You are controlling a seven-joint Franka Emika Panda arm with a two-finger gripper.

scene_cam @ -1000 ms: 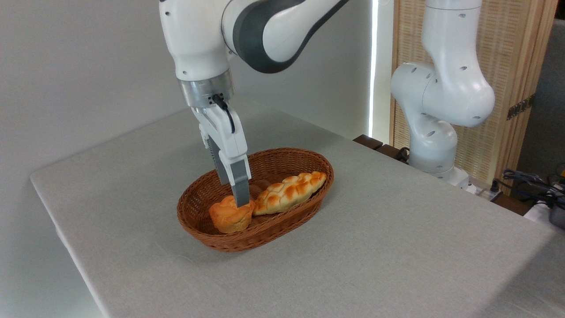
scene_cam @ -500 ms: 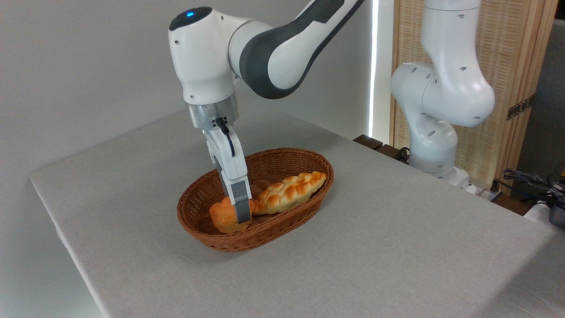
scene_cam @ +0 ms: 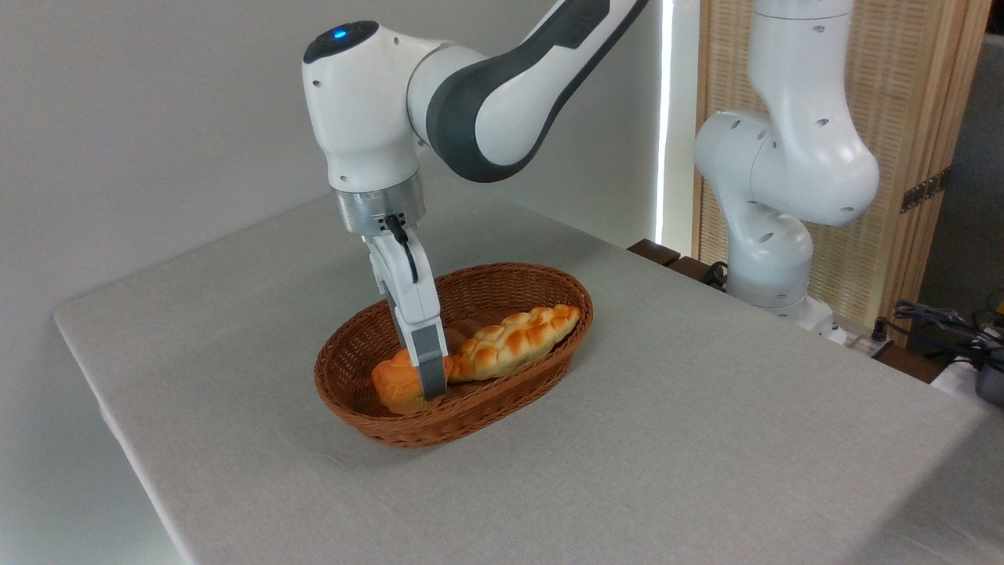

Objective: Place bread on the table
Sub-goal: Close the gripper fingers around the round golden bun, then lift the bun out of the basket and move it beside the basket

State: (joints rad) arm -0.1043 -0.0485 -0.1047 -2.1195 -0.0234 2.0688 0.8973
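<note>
Gripper [scene_cam: 427, 382] is down inside the basket [scene_cam: 471, 416], fingers straddling the bread [scene_cam: 396, 386]; only the near grey finger is visible, lying against the bun's right flank, and the far finger is hidden behind it, so I cannot tell whether the jaws have closed on the bun or merely sit around it. Bread sits at the near-left end of the basket, low against the wicker wall, not yet lifted. Its right side touches or nearly touches the end of the braided loaf [scene_cam: 518, 339], which lies diagonally toward the basket's far-right rim. Judged step: securing the grasp before lift-out. For a clean result the squeeze should be modest, since the bun looks soft and lumpy and could deform or squirt out of a hard pinch. Lift should go straight up until the bun clears the rim, because a sideways pull this low would likely drag it into the wicker wall or tug the light basket along. Loaf contact is a second concern: any rightward drift of the finger may nudge or hook the braid. Once clear, bare grey table [scene_cam: 706, 455] lies open in front of and to the right of the basket; the front patch looks the shorter carry. Beyond the basket, the arm's wrist hangs nearly vertical above the grasp, its base [scene_cam: 773, 259] stands at the far-right table edge, and a slatted screen [scene_cam: 902, 141] sits behind that.
</note>
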